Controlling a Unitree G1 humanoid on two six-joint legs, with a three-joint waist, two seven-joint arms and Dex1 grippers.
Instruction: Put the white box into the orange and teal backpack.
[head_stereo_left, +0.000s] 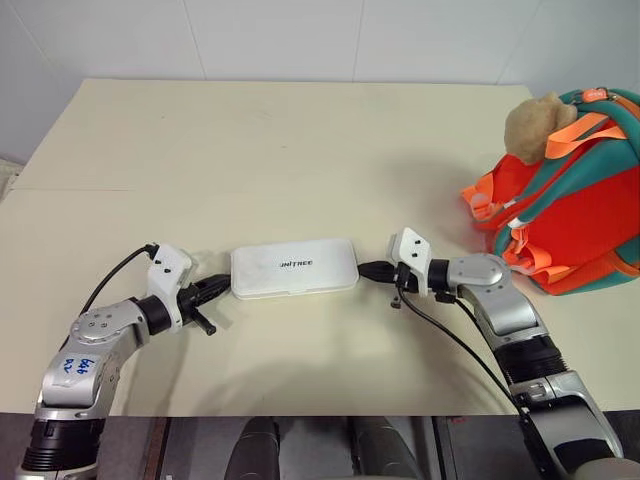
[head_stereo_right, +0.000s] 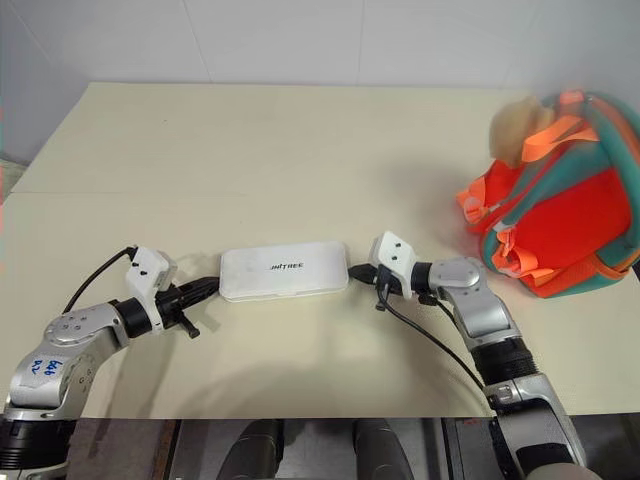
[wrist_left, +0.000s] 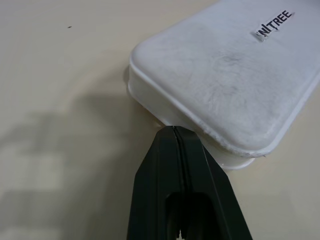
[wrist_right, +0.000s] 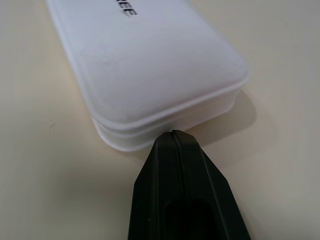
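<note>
a: box position first. white box (head_stereo_left: 294, 268) lies flat on the table (head_stereo_left: 250, 140), near the front edge, right between the two grippers. its long axis runs side to side, so each short end faces one arm.

b: and the jaws?

a: left gripper (head_stereo_left: 222, 286) has its two black fingers pressed together on nothing, tip at the box's left short end, near the front corner. in the left wrist view the tip looks to be touching or just short of the lower lip; i can't say which. right gripper (head_stereo_left: 375, 271) is clenched too, empty, tip at the right short end, just at the seam between lid and base.

b: so neither one grasps it.

a: no. my read is that the arms mean to squeeze the box between them, end against end, since clenched fingers can't pinch it. the move turns on both tips pushing along that long axis. the left tip sits off toward a corner, so the box could swivel.

b: which arm is nearer?

a: about even, both right at the box.

b: and the bag?

a: orange and teal backpack (head_stereo_left: 570, 200) stands at the table's far right, well apart from the box, beyond the right arm. a tan plush toy (head_stereo_left: 535, 125) sits on top. i can't make out an opening.

b: any writing?

a: dark lettering on the lid, reading roughly "unitree"; first letters are unclear. a blue scrawl on the left arm's label (head_stereo_left: 77, 366), illegible.
</note>
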